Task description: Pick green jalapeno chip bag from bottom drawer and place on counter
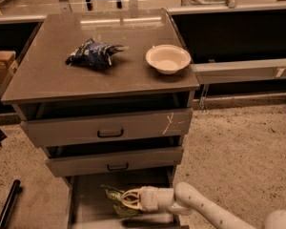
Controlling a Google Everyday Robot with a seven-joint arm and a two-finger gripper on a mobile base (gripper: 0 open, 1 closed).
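Observation:
The green jalapeno chip bag (pixel 113 197) hangs crumpled from my gripper, lifted off the open bottom drawer's grey floor. My gripper (pixel 126 199) reaches in from the right, raised well above the drawer's floor, and is shut on the bag's right end. The bag's lower part sits under the fingers (pixel 131 194). The white arm (pixel 195 206) runs off to the lower right. The counter (pixel 52 78) is the brownish-grey top of the cabinet, well above the gripper.
A dark blue and white snack bag (pixel 93 54) and a white bowl (pixel 168 58) sit on the counter. Two shallower drawers with black handles (pixel 109 133) stand partly open above the bottom drawer and overhang it. A cardboard box (pixel 0 66) is at the left.

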